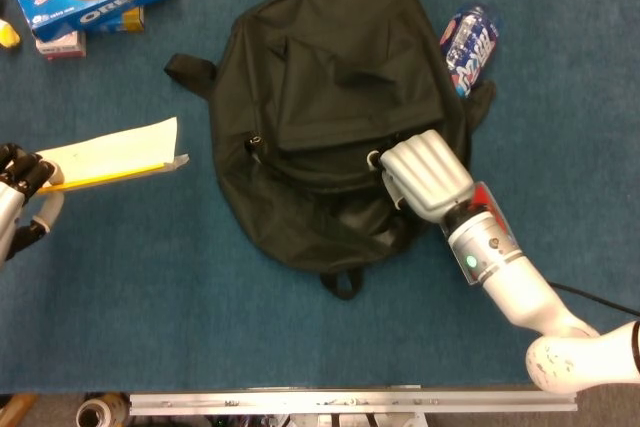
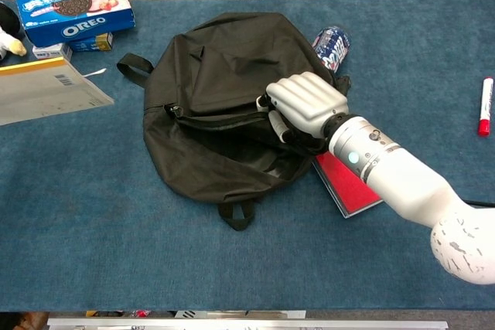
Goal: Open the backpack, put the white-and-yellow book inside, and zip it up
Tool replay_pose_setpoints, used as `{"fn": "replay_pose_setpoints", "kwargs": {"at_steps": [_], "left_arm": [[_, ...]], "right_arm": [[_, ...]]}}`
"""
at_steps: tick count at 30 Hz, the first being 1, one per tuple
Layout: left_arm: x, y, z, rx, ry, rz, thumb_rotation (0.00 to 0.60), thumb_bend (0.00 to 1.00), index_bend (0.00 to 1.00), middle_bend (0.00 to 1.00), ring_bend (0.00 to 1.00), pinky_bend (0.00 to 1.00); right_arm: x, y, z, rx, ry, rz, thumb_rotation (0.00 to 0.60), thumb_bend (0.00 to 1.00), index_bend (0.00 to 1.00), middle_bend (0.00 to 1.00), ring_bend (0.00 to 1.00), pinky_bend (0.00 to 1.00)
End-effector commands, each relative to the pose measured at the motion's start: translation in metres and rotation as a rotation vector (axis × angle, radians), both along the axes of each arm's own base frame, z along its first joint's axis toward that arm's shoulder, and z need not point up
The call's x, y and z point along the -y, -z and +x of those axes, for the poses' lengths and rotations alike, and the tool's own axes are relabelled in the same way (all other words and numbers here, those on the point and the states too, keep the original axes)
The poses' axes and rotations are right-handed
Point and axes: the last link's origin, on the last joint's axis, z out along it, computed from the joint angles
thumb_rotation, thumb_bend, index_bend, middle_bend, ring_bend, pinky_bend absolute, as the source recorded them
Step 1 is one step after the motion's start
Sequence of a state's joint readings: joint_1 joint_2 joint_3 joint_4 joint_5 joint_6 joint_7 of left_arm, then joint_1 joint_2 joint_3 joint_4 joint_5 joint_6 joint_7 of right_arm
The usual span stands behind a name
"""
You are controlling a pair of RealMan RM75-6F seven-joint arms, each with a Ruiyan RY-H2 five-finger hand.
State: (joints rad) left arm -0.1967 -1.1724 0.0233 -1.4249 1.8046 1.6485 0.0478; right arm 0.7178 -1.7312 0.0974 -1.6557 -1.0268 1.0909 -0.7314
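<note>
right hand (image 2: 305, 104) clenched on the backpack (image 1: 330, 87) zipper line; left hand (image 1: 22, 179), left of backpack, grasping the white-and-yellow book (image 1: 115, 152).

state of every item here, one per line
backpack: lying flat, main zipper partly open
white-and-yellow book: outside the backpack, held by left hand
right hand: fingers at the zipper opening
can: on its side
red book: flat, closed
marker: capped
Oreo box: closed
</note>
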Motion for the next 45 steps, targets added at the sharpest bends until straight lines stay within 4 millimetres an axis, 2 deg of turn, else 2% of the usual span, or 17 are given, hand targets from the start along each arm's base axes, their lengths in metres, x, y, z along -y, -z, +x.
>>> {"fn": "replay_pose_setpoints", "kwargs": {"at_steps": [1, 8, 19, 31, 45], "left_arm": [[0.000, 0.000, 0.000, -0.001, 0.001, 0.001, 0.600, 0.39, 0.73, 0.60, 0.47, 0.50], [-0.001, 0.000, 0.001, -0.002, 0.003, -0.001, 0.600, 0.39, 0.73, 0.60, 0.47, 0.50], [-0.004, -0.002, 0.004, -0.002, 0.021, -0.002, 0.600, 0.39, 0.73, 0.60, 0.47, 0.50], [-0.007, -0.003, 0.019, 0.041, 0.116, -0.019, 0.600, 0.39, 0.73, 0.60, 0.47, 0.50], [-0.014, 0.008, 0.043, 0.111, 0.197, -0.097, 0.600, 0.39, 0.73, 0.60, 0.47, 0.50]], "right_arm": [[0.007, -0.010, 0.000, 0.022, 0.012, -0.046, 0.600, 0.72, 0.69, 0.60, 0.49, 0.69], [0.018, -0.029, 0.000, 0.074, 0.024, -0.110, 0.600, 0.82, 0.75, 0.65, 0.54, 0.73], [0.035, -0.057, 0.004, 0.150, 0.018, -0.210, 0.600, 0.84, 0.81, 0.70, 0.59, 0.78], [0.060, -0.076, 0.028, 0.241, 0.067, -0.259, 0.600, 0.84, 0.82, 0.71, 0.61, 0.80], [0.078, -0.068, 0.081, 0.350, 0.098, -0.250, 0.600, 0.84, 0.82, 0.72, 0.62, 0.80]]}}
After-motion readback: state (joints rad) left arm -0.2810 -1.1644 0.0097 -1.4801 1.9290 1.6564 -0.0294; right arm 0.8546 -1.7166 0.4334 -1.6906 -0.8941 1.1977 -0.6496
